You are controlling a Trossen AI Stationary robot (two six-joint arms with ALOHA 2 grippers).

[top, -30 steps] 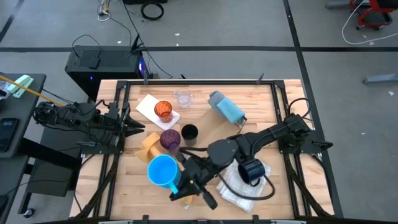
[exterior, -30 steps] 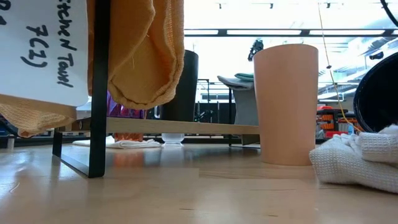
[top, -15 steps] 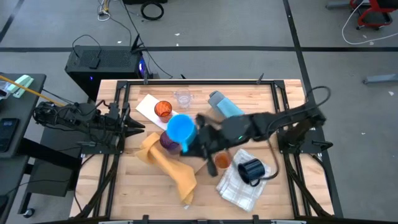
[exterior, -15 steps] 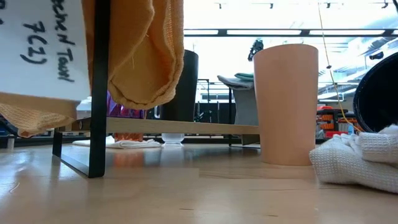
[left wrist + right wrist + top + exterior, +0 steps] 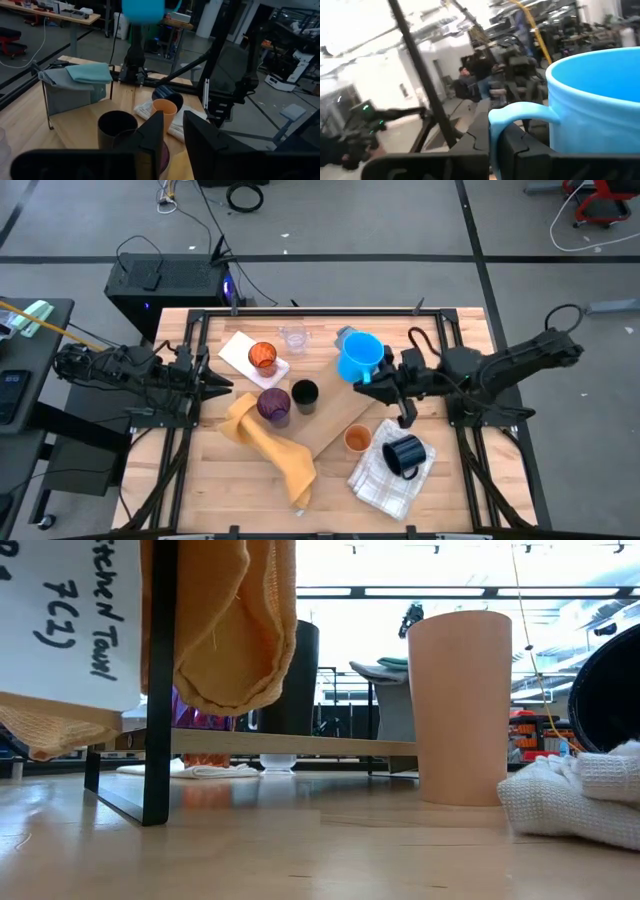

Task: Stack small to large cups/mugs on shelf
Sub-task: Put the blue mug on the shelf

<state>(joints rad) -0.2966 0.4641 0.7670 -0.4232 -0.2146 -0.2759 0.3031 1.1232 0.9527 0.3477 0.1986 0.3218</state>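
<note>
I am holding the bright blue mug (image 5: 359, 356) by its handle in my right hand (image 5: 385, 379), upper centre; the black cup (image 5: 304, 394) is standing to its lower left.

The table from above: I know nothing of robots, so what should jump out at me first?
The bright blue mug, held above the table's far side by the right gripper, its fingers shut on the handle. Next, the orange towel sprawled near the front, beside the purple cup. The left gripper waits at the left edge.
</note>
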